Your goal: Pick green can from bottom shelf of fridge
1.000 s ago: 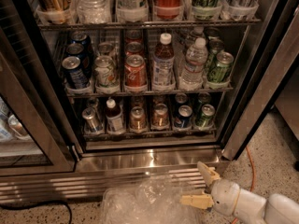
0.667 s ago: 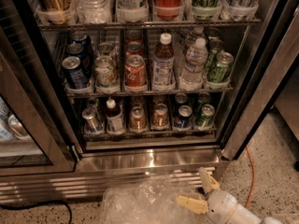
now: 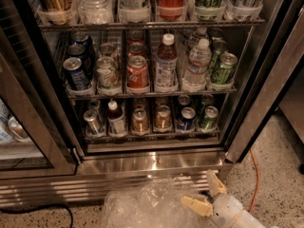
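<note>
Noting our gripper (image 3: 204, 195) low outside the fridge (image 3: 152, 163), spread wide and empty, we judge it staged for the green can (image 3: 208, 118) on the bottom shelf (image 3: 152, 136).

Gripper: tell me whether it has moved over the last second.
Yes. The open gripper, beside the clear plastic, has sunk slightly, away from the fridge's steel base sill.
</note>
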`<state>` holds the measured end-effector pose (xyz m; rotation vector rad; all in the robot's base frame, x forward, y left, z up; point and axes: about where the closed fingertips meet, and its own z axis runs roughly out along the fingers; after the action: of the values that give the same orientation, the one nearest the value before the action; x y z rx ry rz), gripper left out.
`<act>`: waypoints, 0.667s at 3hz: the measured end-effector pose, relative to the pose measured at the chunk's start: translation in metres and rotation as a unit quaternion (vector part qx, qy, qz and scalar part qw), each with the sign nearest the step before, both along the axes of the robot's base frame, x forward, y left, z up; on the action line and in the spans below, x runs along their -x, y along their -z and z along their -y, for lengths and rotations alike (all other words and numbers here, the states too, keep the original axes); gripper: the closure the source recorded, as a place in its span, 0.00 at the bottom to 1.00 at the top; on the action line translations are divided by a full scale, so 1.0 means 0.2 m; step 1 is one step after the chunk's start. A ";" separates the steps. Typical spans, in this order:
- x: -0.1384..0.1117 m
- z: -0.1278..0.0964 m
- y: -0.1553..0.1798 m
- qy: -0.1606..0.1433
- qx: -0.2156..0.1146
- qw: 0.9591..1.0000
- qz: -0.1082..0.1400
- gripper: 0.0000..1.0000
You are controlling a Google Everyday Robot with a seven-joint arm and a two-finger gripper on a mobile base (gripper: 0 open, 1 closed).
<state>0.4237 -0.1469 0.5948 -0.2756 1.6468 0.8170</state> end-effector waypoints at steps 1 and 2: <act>-0.03 0.02 -0.02 0.028 0.004 1.000 0.014 0.00; 0.00 0.07 -0.07 0.100 0.055 0.990 0.079 0.00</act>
<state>0.4240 -0.1615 0.6096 -0.2417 1.5442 0.5409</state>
